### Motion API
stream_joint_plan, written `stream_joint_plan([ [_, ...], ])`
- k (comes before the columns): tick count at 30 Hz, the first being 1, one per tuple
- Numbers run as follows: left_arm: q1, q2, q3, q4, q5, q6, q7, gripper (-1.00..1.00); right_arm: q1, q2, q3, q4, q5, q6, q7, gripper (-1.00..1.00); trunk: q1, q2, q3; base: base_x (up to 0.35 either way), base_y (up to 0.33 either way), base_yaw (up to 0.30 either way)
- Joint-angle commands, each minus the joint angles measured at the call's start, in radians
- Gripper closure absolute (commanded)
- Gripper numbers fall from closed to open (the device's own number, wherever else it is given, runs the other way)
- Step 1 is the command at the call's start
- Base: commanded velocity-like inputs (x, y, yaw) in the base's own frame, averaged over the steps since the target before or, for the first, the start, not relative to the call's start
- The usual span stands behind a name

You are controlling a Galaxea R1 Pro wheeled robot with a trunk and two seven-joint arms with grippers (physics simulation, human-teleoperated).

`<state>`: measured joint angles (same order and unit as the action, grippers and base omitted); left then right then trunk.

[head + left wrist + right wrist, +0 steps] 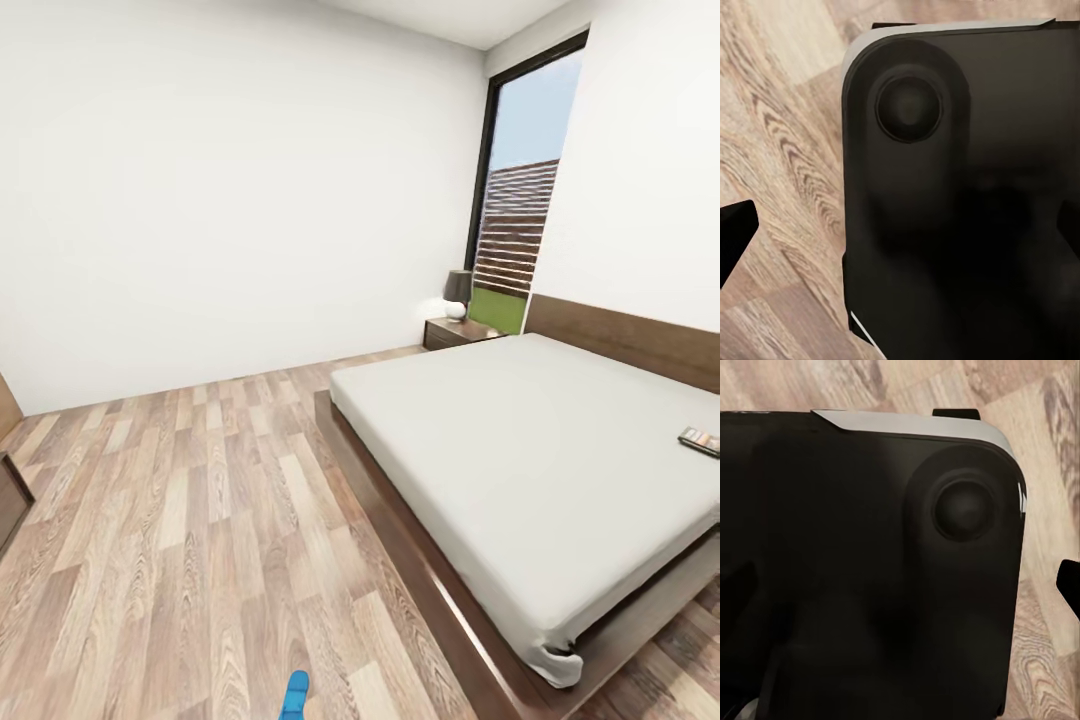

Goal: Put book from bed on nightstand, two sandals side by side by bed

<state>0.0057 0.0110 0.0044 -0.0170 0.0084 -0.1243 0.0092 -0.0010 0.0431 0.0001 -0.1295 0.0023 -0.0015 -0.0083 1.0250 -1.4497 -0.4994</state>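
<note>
Across the room in the head view, the bed (560, 470) fills the right half of the picture, its light grey mattress lying on a dark brown frame with a matching headboard (640, 340) against the white wall. The book (700, 440) lies flat on the mattress near the right edge of the picture, toward the headboard end. Beyond the far corner of the bed, a low dark nightstand (455, 333) stands beside the headboard, with a small lamp (457, 294) with a dark shade on top of it. Behind that, a tall black-framed window (520, 200) shows a slatted fence and a strip of grass. The wood-plank floor (200, 520) spreads over the left and lower part of the picture. At the bottom edge, left of the bed's near corner and well apart from it, the tip of one blue sandal (295, 695) lies on the planks. A piece of dark brown furniture (10, 480) juts in at the left edge.

In the left wrist view, a dark, rounded part of the robot's body (960, 202) with a round knob lies close before the camera, with plank floor beside it. Whether the left hand is open or closed cannot be told.

In the right wrist view, a like dark body panel (870, 570) with a round knob lies over the plank floor. The right hand's opening cannot be told either.
</note>
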Motion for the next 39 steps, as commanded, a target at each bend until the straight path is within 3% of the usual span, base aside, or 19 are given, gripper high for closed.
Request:
stream_joint_plan([
  [1, 0.0, 0.0, 0.0, -0.001, 0.001, -0.002, 0.001, -1.0, 0.0, 0.0, 0.0, 0.0, 0.0, 0.0, -0.001, -1.0, 0.0, 0.0, -0.001, 0.033, -0.073, 0.0],
  [24, 0.0, 0.002, -0.002, -0.001, 0.001, -0.002, 0.0, -1.0, 0.0, -0.003, -0.002, 0.003, -0.004, 0.0, -0.002, -1.0, 0.0, 0.0, -0.001, 0.013, -0.02, 0.0],
  [39, 0.0, 0.002, -0.002, -0.001, -0.001, -0.003, 0.0, -1.0, 0.0, -0.002, -0.002, 0.004, -0.004, 0.0, -0.002, -1.0, 0.0, 0.0, -0.001, 0.149, -0.001, 0.0],
])
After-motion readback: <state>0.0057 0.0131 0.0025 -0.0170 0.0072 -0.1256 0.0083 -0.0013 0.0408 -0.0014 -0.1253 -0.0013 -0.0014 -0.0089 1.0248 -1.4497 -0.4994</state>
